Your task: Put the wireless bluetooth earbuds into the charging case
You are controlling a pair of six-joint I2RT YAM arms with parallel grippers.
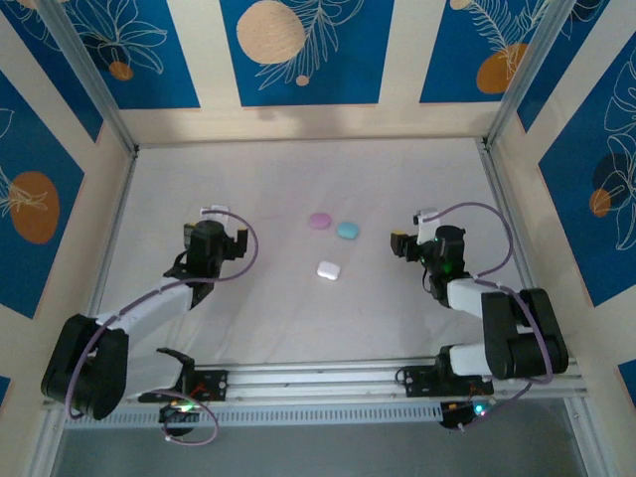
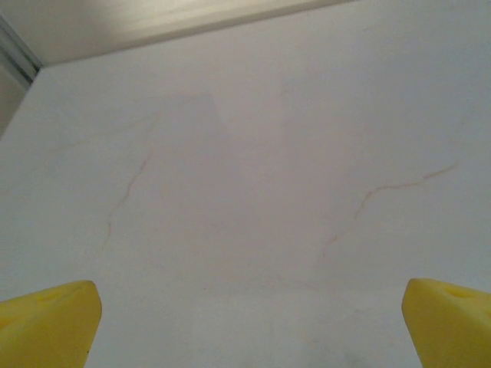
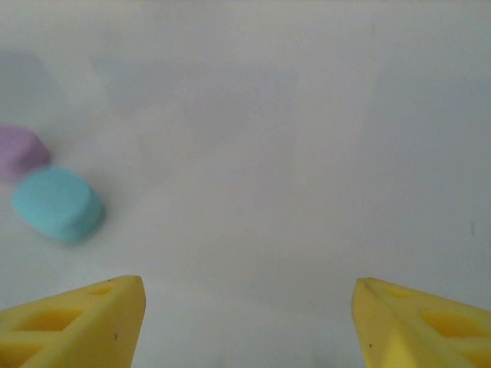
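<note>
Three closed charging cases lie mid-table: a pink case [image 1: 319, 221], a teal case [image 1: 347, 231] and a white case [image 1: 329, 269]. No earbuds are in view. My left gripper [image 1: 214, 212] hovers over bare table left of the cases; in the left wrist view it [image 2: 249, 322] stands wide open, yellow fingertips [image 2: 50, 322] far apart with nothing between. My right gripper [image 1: 427, 217] sits right of the cases. In the right wrist view it [image 3: 249, 322] is open and empty, with the teal case [image 3: 58, 204] and pink case [image 3: 21, 152] off to the left.
The white table surface [image 1: 268, 179] is bounded by a metal frame and patterned blue walls [image 1: 298, 50]. The back wall's edge [image 2: 153, 31] runs across the top of the left wrist view. Both arm bases sit on a rail [image 1: 328, 378] at the near edge.
</note>
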